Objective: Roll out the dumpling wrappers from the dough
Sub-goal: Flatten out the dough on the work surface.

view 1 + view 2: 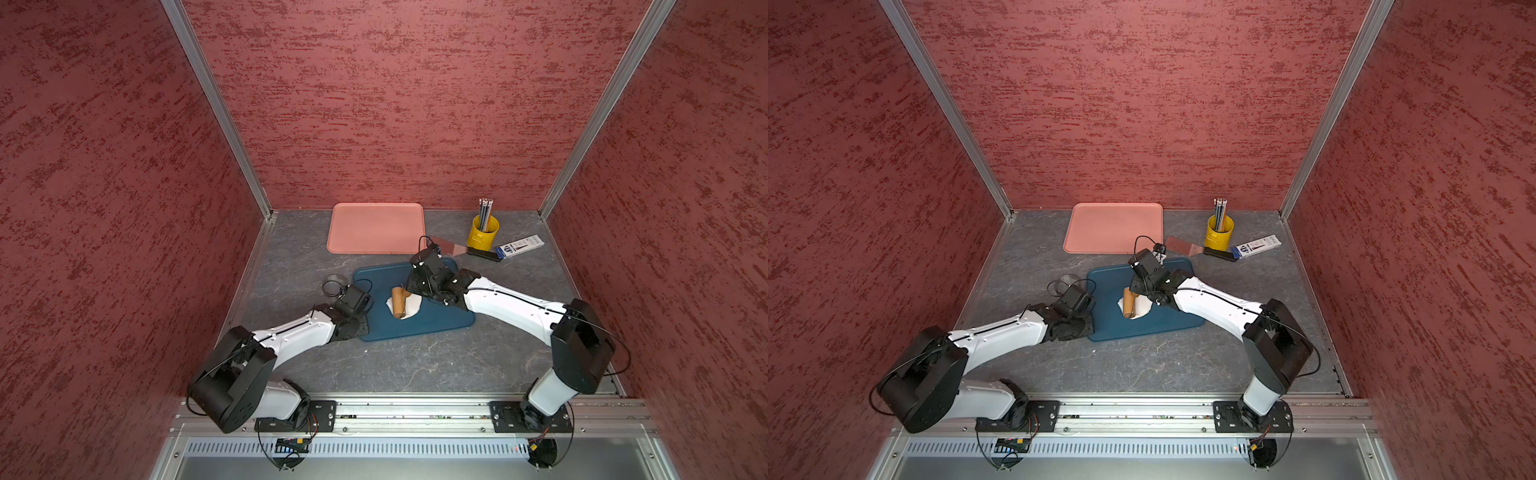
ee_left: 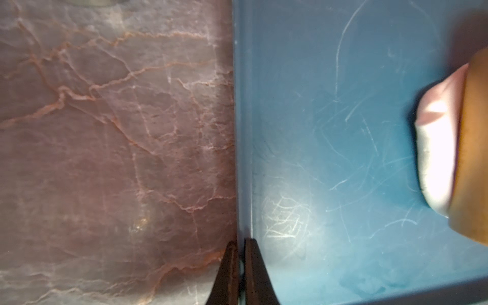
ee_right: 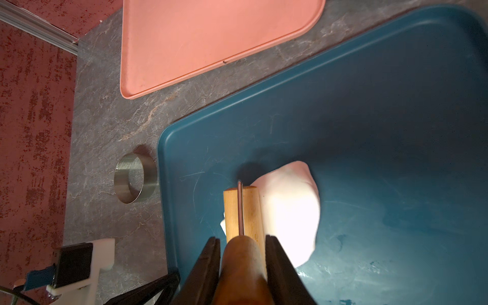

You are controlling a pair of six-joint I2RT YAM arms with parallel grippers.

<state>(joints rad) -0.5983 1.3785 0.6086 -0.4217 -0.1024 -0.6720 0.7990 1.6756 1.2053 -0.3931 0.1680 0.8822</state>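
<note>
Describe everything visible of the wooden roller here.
The wooden roller is a small pastry roller: a pale, smooth cylindrical barrel, a thin metal rod over it, and a darker rounded wooden handle. The right gripper is shut on the handle. The barrel lies on one side of the white dough, which sits on the blue tray.

grey table [image 1: 415,365] | pink tray [image 1: 374,228], blue tray [image 1: 436,320], metal ring [image 3: 149,179], yellow cup [image 1: 482,237], scraper [image 1: 451,245]

The dough [image 1: 414,308], a soft white flattened mass of irregular outline, lies near the middle of the blue tray [image 1: 440,320], its 9 o'clock part covered by the wooden roller [image 1: 399,305].
</note>
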